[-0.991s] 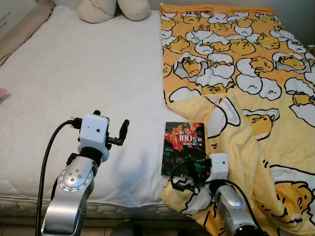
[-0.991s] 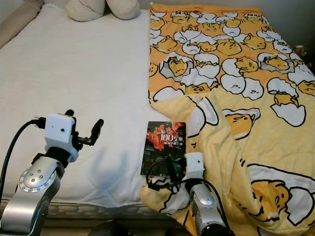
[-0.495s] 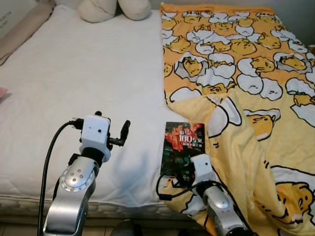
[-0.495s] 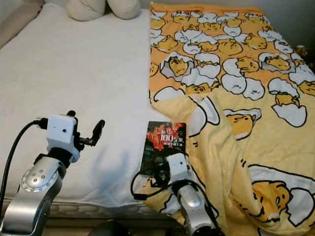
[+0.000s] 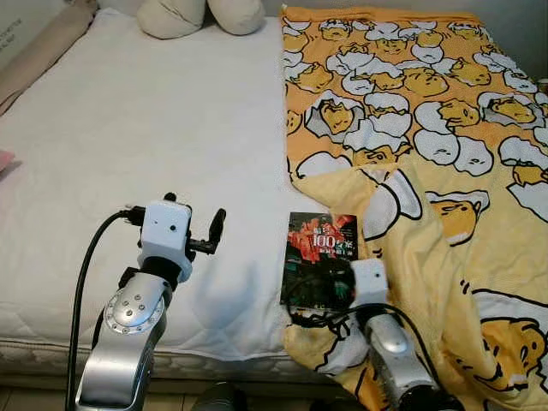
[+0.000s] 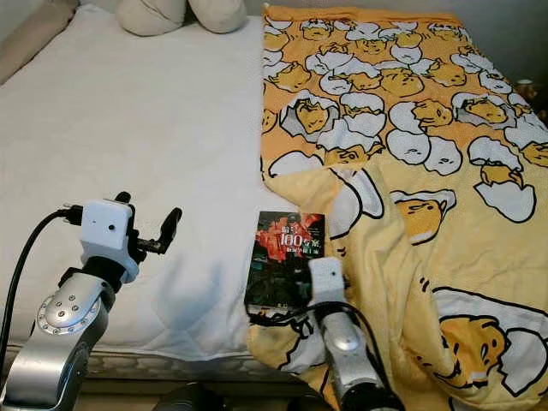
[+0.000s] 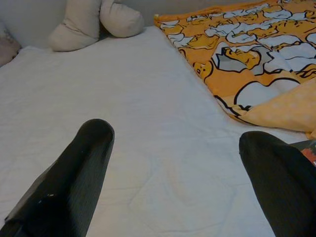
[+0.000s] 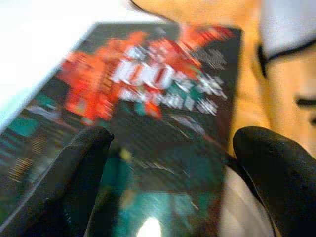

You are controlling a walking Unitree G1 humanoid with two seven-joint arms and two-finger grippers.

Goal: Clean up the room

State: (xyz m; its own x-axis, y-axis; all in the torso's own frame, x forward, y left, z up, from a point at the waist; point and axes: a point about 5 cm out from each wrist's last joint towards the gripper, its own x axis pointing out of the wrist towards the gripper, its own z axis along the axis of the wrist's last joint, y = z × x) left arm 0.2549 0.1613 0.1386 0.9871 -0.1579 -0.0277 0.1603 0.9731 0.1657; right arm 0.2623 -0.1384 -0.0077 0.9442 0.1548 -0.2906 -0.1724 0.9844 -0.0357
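Note:
A dark book [image 5: 318, 255] with red cover art lies flat on the white bed [image 5: 128, 128], close to its front edge and against a yellow egg-print blanket [image 5: 411, 103]. My right gripper [image 8: 173, 173] hovers over the book's near end. It is open, with its black fingers [image 8: 84, 168] spread wide above the cover [image 8: 148, 98] and nothing held. My left gripper [image 5: 195, 218] is raised over the bare sheet to the left of the book. It is open too, with only sheet between its fingers [image 7: 74, 182].
The blanket covers the right half of the bed, and a folded flap [image 5: 402, 231] of it lies beside the book. Two beige pillows [image 5: 201, 15] sit at the head. The mattress front edge [image 5: 214, 355] runs just below both arms. A pink item [image 5: 4, 161] pokes in at the left.
My right arm swung left along the book's near edge, then came back right and slightly forward. The left arm and the book have stayed put.

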